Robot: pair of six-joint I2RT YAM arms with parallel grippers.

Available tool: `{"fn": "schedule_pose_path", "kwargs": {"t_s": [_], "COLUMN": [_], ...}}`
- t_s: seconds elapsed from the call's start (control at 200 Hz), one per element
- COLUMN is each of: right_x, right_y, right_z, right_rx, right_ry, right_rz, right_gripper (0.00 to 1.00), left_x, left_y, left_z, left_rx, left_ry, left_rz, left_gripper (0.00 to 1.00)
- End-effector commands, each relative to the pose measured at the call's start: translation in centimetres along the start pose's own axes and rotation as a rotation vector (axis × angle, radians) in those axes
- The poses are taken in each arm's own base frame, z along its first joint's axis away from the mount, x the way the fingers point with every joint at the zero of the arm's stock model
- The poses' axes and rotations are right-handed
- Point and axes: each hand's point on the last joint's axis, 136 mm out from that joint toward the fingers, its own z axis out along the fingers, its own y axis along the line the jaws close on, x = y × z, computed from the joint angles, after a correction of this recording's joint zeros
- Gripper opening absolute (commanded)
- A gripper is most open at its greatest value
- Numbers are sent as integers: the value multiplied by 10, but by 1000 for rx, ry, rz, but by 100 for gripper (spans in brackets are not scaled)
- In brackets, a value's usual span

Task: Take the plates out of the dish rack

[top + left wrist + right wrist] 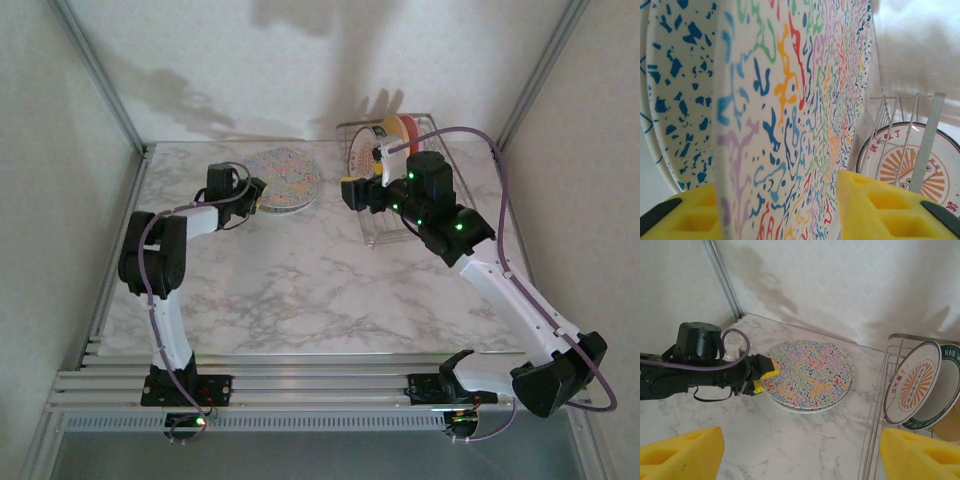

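Nearest are two arm bases bolted to the metal rails (300, 385) at the near edge of one marble-patterned table (300, 290).

The left arm reaches to the far left. There the left gripper (764, 374) has its jaws part-way open, one yellow finger on each side of the near rim of the floral plate (810, 371). I cannot tell whether the pads touch it.

That plate lies tilted on top of a stack of three on the table. Under it is a blue-speckled plate (675, 100), and under that a white plate with thin blue lines (644, 120).

The right arm crosses to the far right, and in the overhead view its body covers the near part of the one wire dish rack (384, 230). The right gripper (355, 193) hangs just left of the rack. Its jaws are wide apart and hold nothing.

At least four plates stand on edge in the rack:
- a white plate with an orange motif and dark rim (912, 383)
- a yellow plate (386, 131)
- a pink-red plate (408, 127)
- a second white plate with a dark rim

Close behind the motif plate the right wrist view shows the other dark-rimmed white plate.

The rack's upright wires cross in front of the motif plate in the left wrist view. A purple cable (470, 135) arches over the rack. Two slanted metal posts (95, 70) and pale walls close off the far side.
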Motion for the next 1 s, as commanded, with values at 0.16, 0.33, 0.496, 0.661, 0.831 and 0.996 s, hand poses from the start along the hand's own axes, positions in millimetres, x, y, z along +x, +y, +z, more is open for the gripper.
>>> {"fn": "schedule_pose_path", "kwargs": {"t_s": [0.16, 0.33, 0.496, 0.661, 0.831, 0.996], "right_x": [-12, -13, -12, -14, -13, -11], "right_y": [5, 4, 4, 4, 3, 3], "right_z": [-4, -5, -5, -5, -4, -3], "right_rx": [-11, -6, -3, -2, -1, 2], "right_ry": [-22, -19, -15, -17, -13, -10], "right_rz": [20, 31, 34, 34, 35, 33], "right_gripper": [81, 82, 82, 82, 82, 82], "left_x": [-7, -6, -7, -11, -12, -12], "left_y": [10, 17, 27, 28, 28, 33], "left_z": [2, 4, 3, 0, 1, 2], "left_rx": [-119, -186, -248, -289, -304, -324], "left_ry": [17, 37, 38, 29, 32, 36], "left_rz": [9, 6, -6, 1, 7, 8], "left_gripper": [47, 52, 55, 57, 57, 57]}}
